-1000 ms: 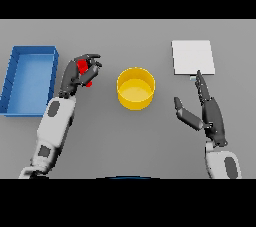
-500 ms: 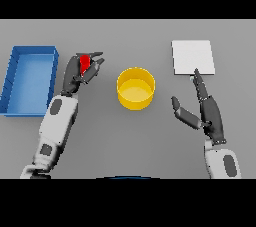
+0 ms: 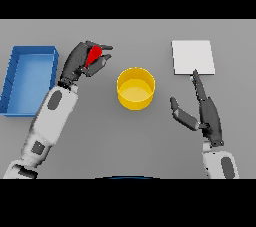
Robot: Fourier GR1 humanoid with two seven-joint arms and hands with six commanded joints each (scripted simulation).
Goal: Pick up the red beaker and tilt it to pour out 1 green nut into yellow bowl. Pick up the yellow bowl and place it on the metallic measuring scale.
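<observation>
Two white forearms with grey oval insets — dark hands, left hand (image 3: 76, 63) and right hand (image 3: 209, 117).

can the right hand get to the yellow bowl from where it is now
Probably yes. The right hand is open, holds nothing, and sits right of the yellow bowl with only bare table between them. The left hand, shut on the red beaker, stays on the bowl's other side.

The red beaker (image 3: 93, 56) is held off the tabletop, toward the left half of the table, mostly hidden by dark fingers; only a small red part shows. The yellow bowl (image 3: 135, 88) stands upright near the middle of the tabletop, round and open. The metallic measuring scale (image 3: 193, 57), a flat pale square, lies toward the far right edge.
</observation>
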